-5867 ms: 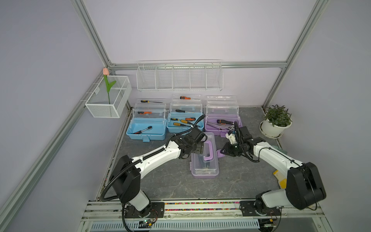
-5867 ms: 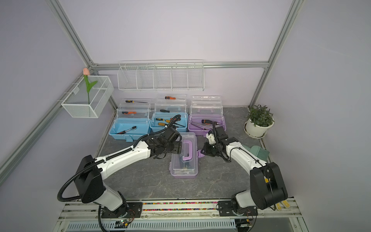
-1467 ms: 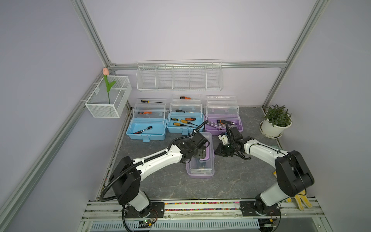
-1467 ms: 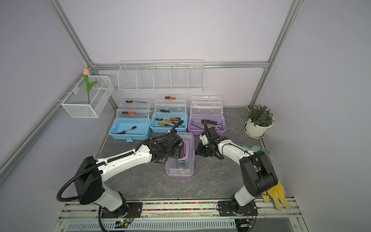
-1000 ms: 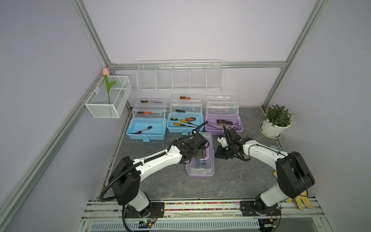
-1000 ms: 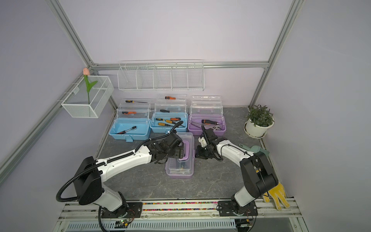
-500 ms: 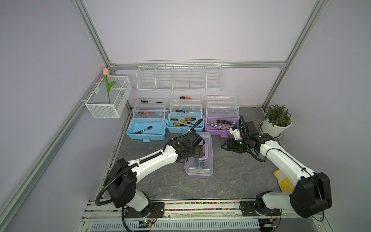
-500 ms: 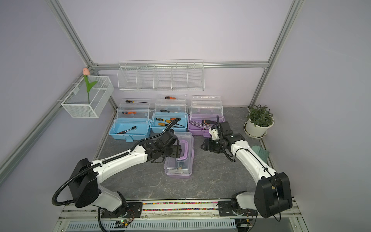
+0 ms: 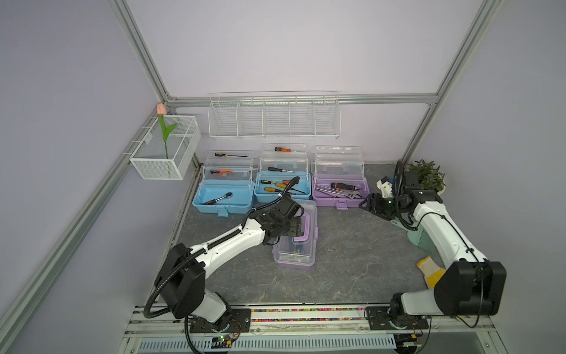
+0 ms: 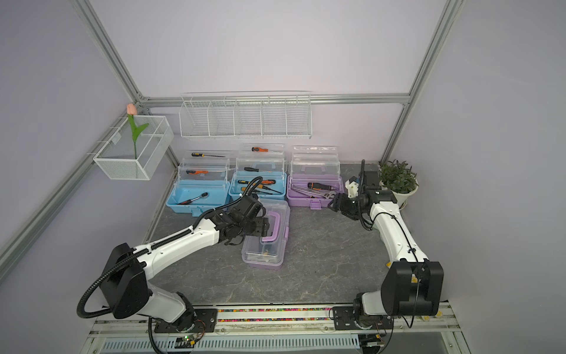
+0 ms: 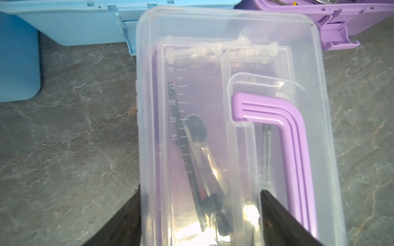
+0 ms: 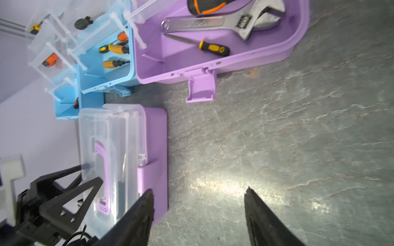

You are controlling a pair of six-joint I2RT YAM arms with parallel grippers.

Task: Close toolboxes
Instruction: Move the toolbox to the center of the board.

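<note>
**Toolboxes, four.** Two purple, two light blue.
- Purple toolbox (image 9: 295, 242), one: mid-desk, lid down, side latch apparently fastened; counted as done.
- Open purple toolbox (image 9: 338, 197), one: back row, trays and clear lid raised, front latch (image 12: 200, 89) hanging loose.
- Light blue toolboxes, two: (image 9: 223, 199) and (image 9: 281, 190), back row beside it, both open, tools inside.

**Grippers, two.**
- Left gripper (image 9: 295, 226): fingers apart over the shut box's lid, gripping it.
- Right gripper (image 12: 199, 189): fingers spread wide and empty above the desk (image 9: 352, 245), just beside the open purple box's front corner.

**Step in hand:** judged one of four closed and the arms changing over to the next box. The next move calls for folding the open purple box's trays and lid forward, then pressing its latch up.

**Other stock:** white wire baskets, two (image 9: 274, 118), (image 9: 165, 153); potted plant (image 9: 425, 176), one.
</note>
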